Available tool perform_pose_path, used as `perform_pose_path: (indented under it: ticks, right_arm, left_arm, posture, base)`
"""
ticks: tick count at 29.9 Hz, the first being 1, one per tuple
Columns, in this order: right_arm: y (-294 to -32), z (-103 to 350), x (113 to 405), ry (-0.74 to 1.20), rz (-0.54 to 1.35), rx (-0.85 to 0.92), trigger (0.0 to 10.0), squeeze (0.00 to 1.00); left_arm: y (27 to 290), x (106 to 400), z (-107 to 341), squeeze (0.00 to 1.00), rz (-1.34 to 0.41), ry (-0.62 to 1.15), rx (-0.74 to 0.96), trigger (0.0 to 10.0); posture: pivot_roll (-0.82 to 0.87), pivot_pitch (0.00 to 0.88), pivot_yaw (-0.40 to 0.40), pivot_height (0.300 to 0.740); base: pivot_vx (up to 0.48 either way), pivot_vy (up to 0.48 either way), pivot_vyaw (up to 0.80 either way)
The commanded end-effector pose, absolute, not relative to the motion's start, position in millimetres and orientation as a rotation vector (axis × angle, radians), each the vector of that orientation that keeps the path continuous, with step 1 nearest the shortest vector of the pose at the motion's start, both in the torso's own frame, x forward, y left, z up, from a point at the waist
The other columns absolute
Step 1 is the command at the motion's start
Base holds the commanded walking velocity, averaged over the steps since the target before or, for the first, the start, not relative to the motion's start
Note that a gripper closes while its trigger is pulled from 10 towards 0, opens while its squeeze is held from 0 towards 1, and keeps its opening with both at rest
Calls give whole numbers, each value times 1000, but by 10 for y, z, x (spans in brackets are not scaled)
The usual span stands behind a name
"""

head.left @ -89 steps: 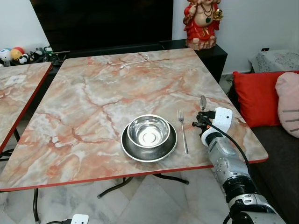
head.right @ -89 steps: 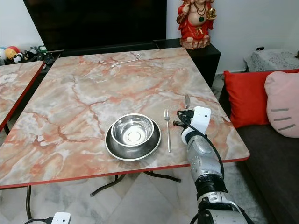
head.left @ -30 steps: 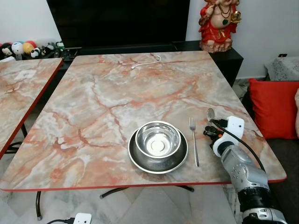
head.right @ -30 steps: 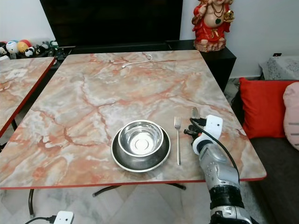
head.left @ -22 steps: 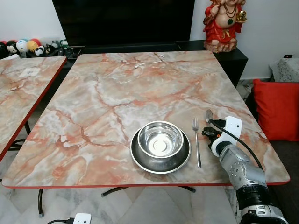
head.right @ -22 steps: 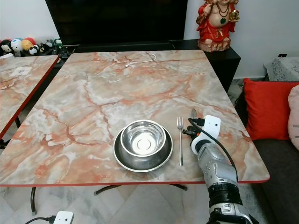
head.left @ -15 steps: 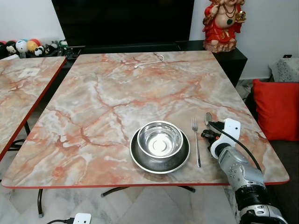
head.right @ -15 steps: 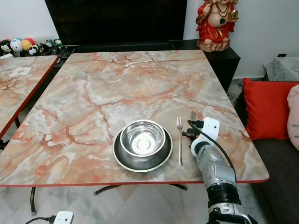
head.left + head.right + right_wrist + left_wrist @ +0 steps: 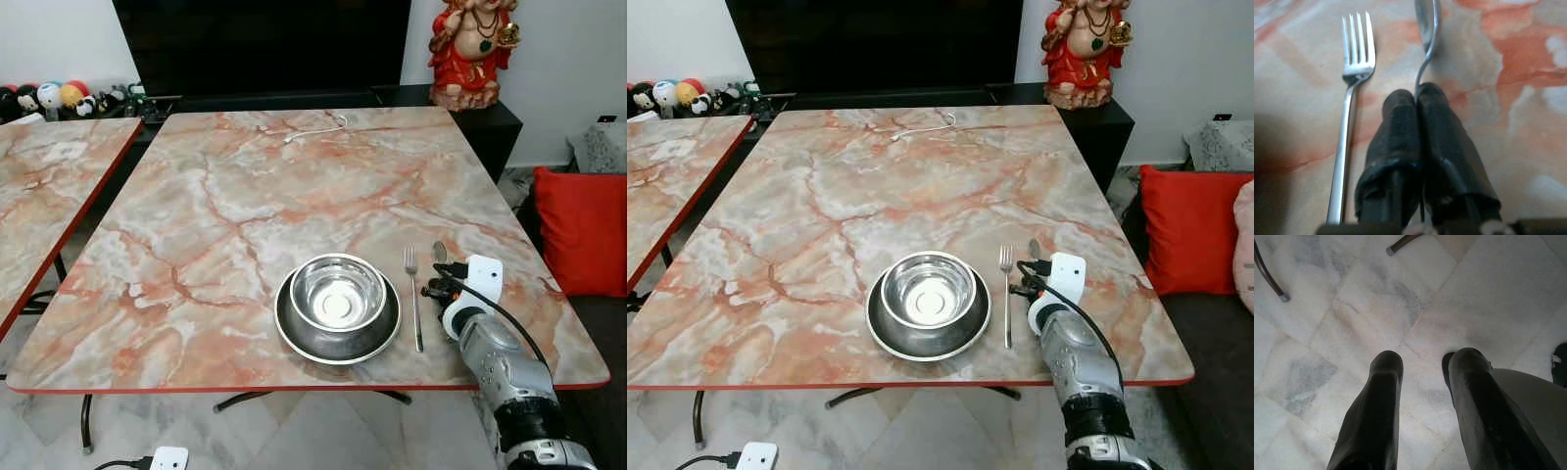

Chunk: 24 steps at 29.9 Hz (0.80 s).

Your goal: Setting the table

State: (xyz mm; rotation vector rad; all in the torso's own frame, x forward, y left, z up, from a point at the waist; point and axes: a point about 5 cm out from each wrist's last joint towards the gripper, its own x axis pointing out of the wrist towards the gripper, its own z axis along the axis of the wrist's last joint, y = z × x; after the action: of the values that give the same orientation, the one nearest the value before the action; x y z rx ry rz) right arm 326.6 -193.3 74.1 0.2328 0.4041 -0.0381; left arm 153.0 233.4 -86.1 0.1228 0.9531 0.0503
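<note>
- Marble-patterned table [image 9: 245,196], red-edged; my right gripper [image 9: 1417,95] sits low over its near right part.
- My right fingers [image 9: 1396,127] are pressed together on the thin handle of a spoon [image 9: 1426,29]; grasp is tight, with no gap visible between the pads.
- Spoon bowl points straight ahead of my fingertips, away from me. I cannot tell if it touches the tabletop.
- Fork [image 9: 1352,88] lies flat just to the left of my right gripper, roughly parallel to the spoon, tines pointing the same way, apart from my fingers.
- Steel bowl [image 9: 337,293] sits inside a dark plate [image 9: 338,338], further left of my right gripper, beyond the fork.
- White cable [image 9: 315,127] lies far ahead at the table's far edge; red figurine [image 9: 473,49] stands on the dark cabinet behind it.
- Second table [image 9: 39,196] of the same pattern is well off to the left.
- My left gripper [image 9: 1422,364] hangs over the pale marble floor [image 9: 1352,308], its fingers [image 9: 1382,396] parted and holding nothing.
</note>
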Motion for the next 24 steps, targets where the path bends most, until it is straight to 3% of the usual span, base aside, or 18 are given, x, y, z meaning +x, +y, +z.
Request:
perform_pose_path:
  ticks: [1,10,24]
  right_arm:
    - [-1989,777,3224,389,-43,204,10000,0]
    - [-2065,769,3074,397,-40,170,10000,0]
    - [-1861,883,3182,393,39,180,10000,0]
  left_arm:
    - [2360,1498,-870,0,65,967,116,10000]
    - [2358,1496,-871,0,56,970,117,10000]
    - [2382,1466,-877,0,65,979,115,10000]
  posture:
    - [-120,0,61,740]
    - [-134,0,64,740]
    - [-123,0,59,740]
  base:
    - [0,0,0]
    - [0,0,0]
    - [0,0,0]
